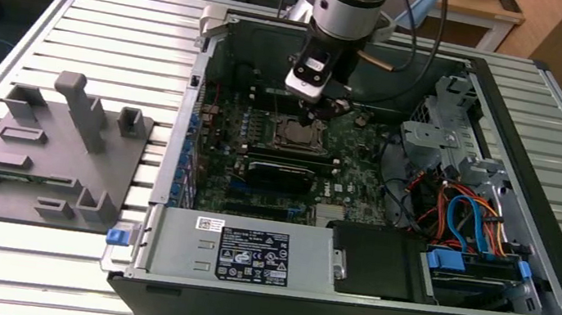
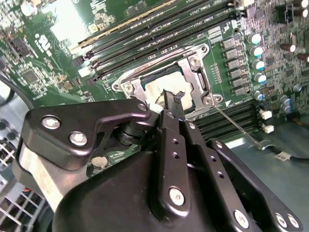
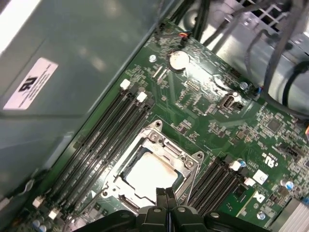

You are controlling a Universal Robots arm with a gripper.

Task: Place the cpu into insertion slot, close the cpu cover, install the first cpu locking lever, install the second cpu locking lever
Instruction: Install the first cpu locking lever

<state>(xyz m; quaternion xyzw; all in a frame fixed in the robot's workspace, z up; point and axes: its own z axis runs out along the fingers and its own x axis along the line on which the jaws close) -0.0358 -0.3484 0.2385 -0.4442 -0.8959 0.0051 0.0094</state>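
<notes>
Pincer (image 3: pixel 166 194) shut tight, nothing held, tips together just above the cpu (image 3: pixel 147 175). Cpu lying flat in the insertion slot (image 3: pixel 127 162), cpu cover (image 3: pixel 176 153) down around it like a frame. Beyond, green board (image 3: pixel 212 125) with long black slots (image 3: pixel 106 140) on both sides of it. Farthest off, the grey case wall (image 3: pixel 82 53).

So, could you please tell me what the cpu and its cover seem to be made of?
The cpu top looks like matte silvery metal, with a soft pale sheen. The cover is probably bare sheet metal: thin, with bright glints along its edges.
</notes>
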